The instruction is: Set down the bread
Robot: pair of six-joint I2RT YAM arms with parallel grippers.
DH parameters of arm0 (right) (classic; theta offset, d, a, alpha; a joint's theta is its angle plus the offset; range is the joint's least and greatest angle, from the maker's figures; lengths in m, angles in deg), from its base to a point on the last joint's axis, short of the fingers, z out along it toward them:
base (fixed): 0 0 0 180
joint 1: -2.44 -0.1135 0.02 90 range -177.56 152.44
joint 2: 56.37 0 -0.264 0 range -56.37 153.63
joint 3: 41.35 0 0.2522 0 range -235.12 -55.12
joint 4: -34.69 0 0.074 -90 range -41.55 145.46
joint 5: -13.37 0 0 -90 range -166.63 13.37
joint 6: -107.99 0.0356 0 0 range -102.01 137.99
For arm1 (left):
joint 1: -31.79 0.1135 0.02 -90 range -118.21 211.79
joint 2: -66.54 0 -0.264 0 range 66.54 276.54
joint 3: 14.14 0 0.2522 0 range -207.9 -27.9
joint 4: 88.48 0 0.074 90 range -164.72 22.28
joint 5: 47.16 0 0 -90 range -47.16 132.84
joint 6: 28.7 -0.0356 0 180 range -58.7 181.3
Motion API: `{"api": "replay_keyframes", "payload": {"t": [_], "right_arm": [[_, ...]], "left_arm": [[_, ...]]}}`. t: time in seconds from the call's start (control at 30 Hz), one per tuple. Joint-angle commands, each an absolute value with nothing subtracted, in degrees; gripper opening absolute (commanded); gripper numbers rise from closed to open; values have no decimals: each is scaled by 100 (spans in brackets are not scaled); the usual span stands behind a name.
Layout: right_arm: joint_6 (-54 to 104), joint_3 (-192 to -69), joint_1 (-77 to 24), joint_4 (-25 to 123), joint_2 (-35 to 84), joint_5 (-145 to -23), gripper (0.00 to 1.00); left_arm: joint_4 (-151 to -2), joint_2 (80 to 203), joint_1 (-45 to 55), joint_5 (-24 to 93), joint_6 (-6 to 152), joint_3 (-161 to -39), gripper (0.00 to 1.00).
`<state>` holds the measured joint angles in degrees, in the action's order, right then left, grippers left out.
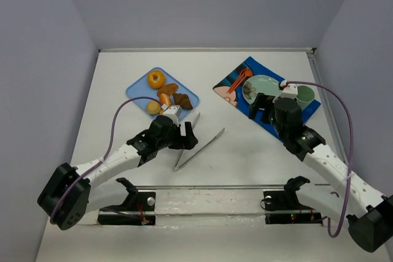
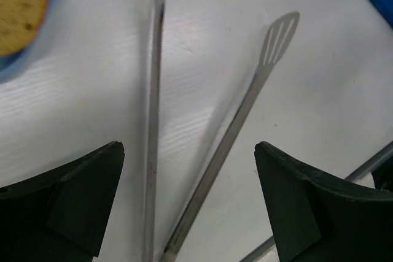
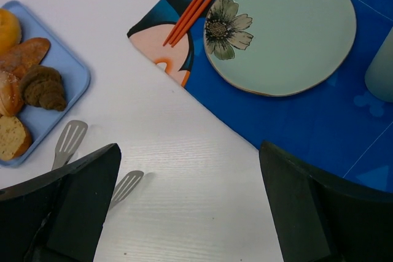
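Left tool (image 2: pixel 187 151) gapes wide and empty, straddling the tongs (image 2: pixel 238 121). Drop straight, squeeze both arms evenly! Right tool (image 3: pixel 189 151) spread wide too, holding nothing.

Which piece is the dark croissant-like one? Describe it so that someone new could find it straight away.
On the left half of the white table lies a light blue tray of breads. The croissant-like roll sits at the tray's right edge, close to the metal tongs. It is the only chocolate-brown, ridged piece; its neighbours are golden or orange.
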<state>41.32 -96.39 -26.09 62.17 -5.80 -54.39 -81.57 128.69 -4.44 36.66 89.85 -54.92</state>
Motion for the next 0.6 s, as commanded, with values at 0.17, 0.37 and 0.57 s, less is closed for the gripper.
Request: {"api": "replay_keyframes", "payload": {"t": [0.17,0.37,0.57], "right_arm": [[4005,-9581,-2630,6058,-723,-5790,100],[3970,-9563,-2630,6050,-697,-5905,100],[3944,-9581,-2630,6050,-644,-5975,100]], "left_arm": [[-7692,13360,-1444,3923,9601,-5514,99],[-7086,13387,-1839,4407,9549,-5743,99],[-6980,13824,-2305,4591,9426,-6006,99]]}}
